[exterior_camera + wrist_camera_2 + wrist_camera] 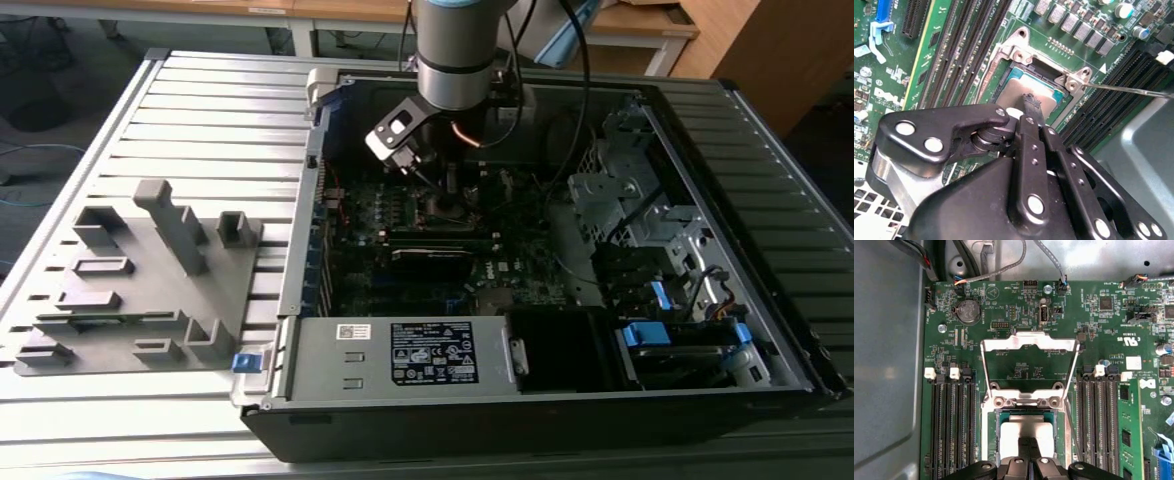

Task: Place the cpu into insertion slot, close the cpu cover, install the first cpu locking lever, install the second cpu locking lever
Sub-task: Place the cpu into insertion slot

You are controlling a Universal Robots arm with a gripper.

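We see the gripper (pixel 1029 444) with its fingers pressed together, tip seemingly touching the chip (pixel 1010 432), which lies in the socket (pixel 998 432). The cover (pixel 1029 340) stands open.

A ribbed grey metal tabletop (pixel 200 110) spreads wide, its slats bright with glare; behind it stand pale wooden desks (pixel 200 6); a brown wooden cabinet (pixel 781 50) stands toward the exterior view's right; dull grey floor (pixel 120 40) lies beyond.

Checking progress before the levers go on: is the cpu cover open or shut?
Open. In the first wrist view the cpu cover lies flipped back off the insertion slot, leaving the cpu uncovered.
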